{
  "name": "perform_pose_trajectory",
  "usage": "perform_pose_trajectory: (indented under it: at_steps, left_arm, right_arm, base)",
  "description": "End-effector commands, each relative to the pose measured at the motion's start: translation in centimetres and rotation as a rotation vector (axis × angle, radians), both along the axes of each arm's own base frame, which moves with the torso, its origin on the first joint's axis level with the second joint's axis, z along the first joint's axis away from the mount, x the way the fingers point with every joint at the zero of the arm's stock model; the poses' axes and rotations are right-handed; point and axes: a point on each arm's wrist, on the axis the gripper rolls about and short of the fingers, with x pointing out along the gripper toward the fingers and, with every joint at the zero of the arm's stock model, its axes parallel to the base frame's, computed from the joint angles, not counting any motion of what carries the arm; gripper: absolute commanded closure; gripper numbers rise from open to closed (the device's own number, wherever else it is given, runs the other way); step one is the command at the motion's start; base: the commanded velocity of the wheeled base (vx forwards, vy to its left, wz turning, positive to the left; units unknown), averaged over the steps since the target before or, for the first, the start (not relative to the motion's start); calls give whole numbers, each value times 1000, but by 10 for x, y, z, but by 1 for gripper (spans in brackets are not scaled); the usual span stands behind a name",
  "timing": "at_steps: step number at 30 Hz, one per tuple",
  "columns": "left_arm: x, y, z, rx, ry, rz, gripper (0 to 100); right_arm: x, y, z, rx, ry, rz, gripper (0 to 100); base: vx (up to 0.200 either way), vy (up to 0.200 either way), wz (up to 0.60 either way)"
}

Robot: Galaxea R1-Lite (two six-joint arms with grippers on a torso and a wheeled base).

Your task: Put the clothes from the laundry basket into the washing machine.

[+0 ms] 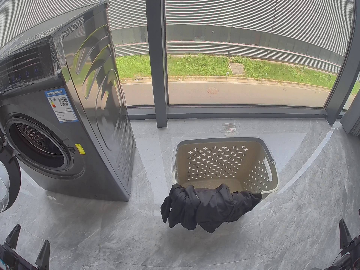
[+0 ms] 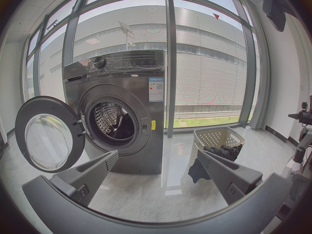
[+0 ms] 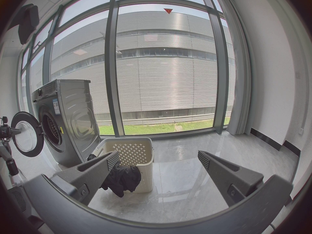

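Observation:
The grey washing machine (image 1: 93, 105) stands at the left with its round door (image 2: 48, 134) swung open and its drum (image 2: 113, 121) exposed; something dark lies inside the drum. A cream laundry basket (image 1: 225, 162) sits on the floor to its right. A black garment (image 1: 206, 207) hangs over the basket's near rim, and the basket's visible floor is bare. My left gripper (image 2: 157, 156) is open and holds nothing, low and well short of the machine. My right gripper (image 3: 157, 156) is open too, held back from the basket (image 3: 133, 151) and the garment (image 3: 123, 177).
A glass window wall with a grey pillar (image 1: 157, 57) runs behind the machine and basket. Pale marble floor (image 1: 112, 225) lies open between me, the basket and the machine. The open door (image 1: 9, 177) juts out at the far left.

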Motion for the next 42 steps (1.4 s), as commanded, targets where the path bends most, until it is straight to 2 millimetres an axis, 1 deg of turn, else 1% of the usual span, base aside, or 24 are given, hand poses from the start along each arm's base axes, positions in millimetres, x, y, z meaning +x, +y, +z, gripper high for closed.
perform_pose_trajectory:
  at_steps: [1,2,3,4,6,7,8,12,13,16,18,20,21,22,25,28,30,31,33,37,39,42]
  left_arm:
    - [0,0,-5,0,-1,-1,0]
    - [0,0,-5,0,-1,-1,0]
    - [0,0,-5,0,-1,1,0]
    - [0,0,-5,1,-1,1,0]
    - [0,0,-5,1,-1,1,0]
    - [0,0,-5,1,-1,1,0]
    - [0,0,-5,0,-1,-1,0]
    - [0,0,-5,0,-1,-2,0]
    - [0,0,-5,0,-1,-2,0]
    - [0,0,-5,0,-1,-2,0]
    - [0,0,-5,-2,-1,-2,0]
    - [0,0,-5,0,-1,-2,0]
    - [0,0,-5,0,-1,-1,0]
    - [0,0,-5,-2,0,-4,0]
    - [0,0,-5,-2,0,-4,0]
    - [0,0,-5,-2,0,-4,0]
    - [0,0,-5,-2,0,-4,0]
    - [0,0,-5,-3,0,-5,0]
    - [0,0,-5,-3,0,-5,0]
    - [0,0,-5,-3,0,-5,0]
    - [0,0,-5,-3,0,-5,0]
    - [0,0,-5,-2,-1,-2,0]
  right_arm:
    - [-15,0,37,1,-171,0,0]
    - [-23,0,53,2,-219,8,0]
    - [-24,-1,61,0,-204,17,0]
    - [-23,-1,65,-2,-173,23,0]
    - [-14,0,66,-8,-62,95,0]
    - [-14,0,66,-8,-62,95,0]
    - [1,1,67,-10,48,187,0]
    - [25,4,78,-13,167,281,0]
    - [40,7,85,-20,213,323,0]
    - [75,14,94,-57,288,392,0]
    - [100,21,97,-75,326,429,0]
    - [122,29,96,-82,357,466,0]
    - [127,31,95,-83,362,471,0]
    - [144,39,95,-85,381,490,0]
    - [169,50,91,-79,435,515,0]
    - [187,60,81,-56,514,534,0]
    - [193,64,78,-45,531,540,0]
    - [204,71,76,-20,552,548,0]
    - [215,78,71,10,582,548,0]
    - [236,87,56,8,649,525,0]
    - [243,89,50,0,666,502,0]
    - [262,96,34,-3,698,469,0]
  base:
    - [0,0,0]
    - [0,0,0]
    - [0,0,0]
    - [0,0,0]
    - [0,0,0]
    - [0,0,0]
    - [0,0,0]
    - [0,0,0]
    - [0,0,0]
    - [0,0,0]
    - [0,0,0]
    - [0,0,0]
    - [0,0,0]
    - [0,0,0]
    - [0,0,0]
    - [0,0,0]
    - [0,0,0]
    - [0,0,0]
    - [0,0,0]
    - [0,0,0]
    - [0,0,0]
    - [0,0,0]
